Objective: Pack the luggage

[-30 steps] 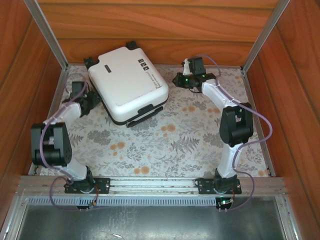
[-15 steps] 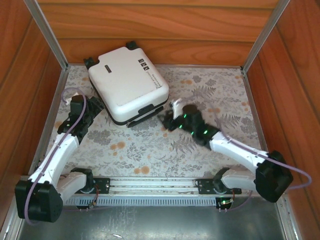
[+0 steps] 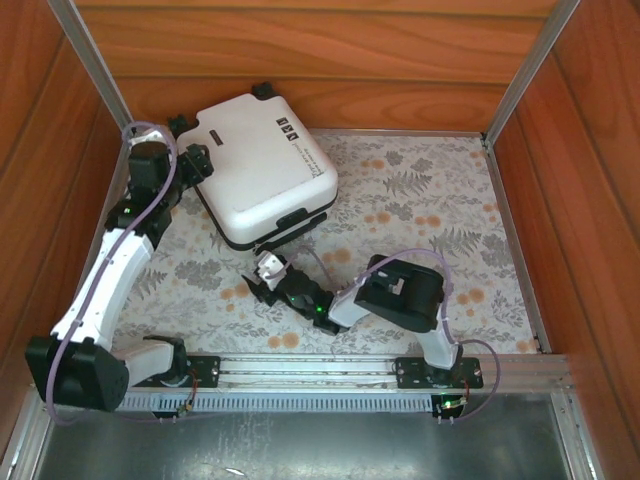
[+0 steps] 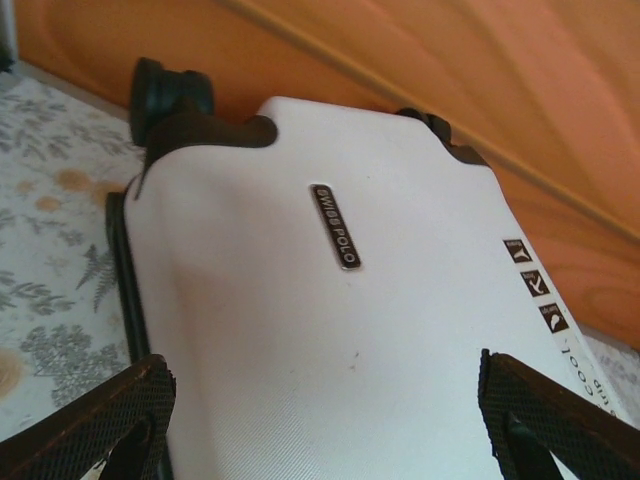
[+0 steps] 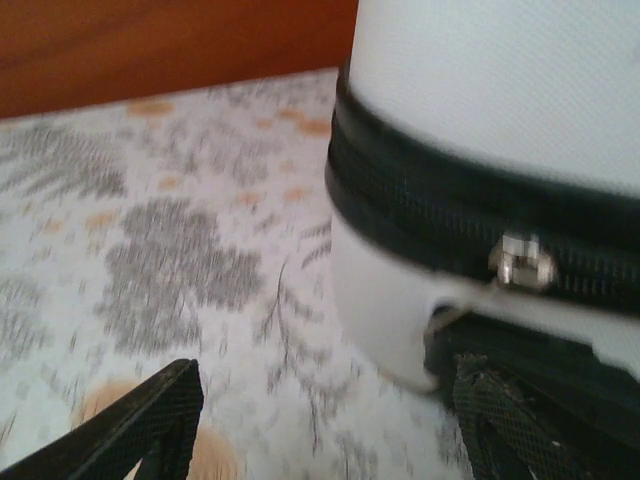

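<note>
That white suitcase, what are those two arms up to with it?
Two robot arms are working around a closed white suitcase lying flat on the flowered table. The left gripper is at its far-left corner near the wheels, jaws open over the shell. The right gripper, also open, sits low on the near side, facing the zipper pull. Neither is gripping anything.
</note>
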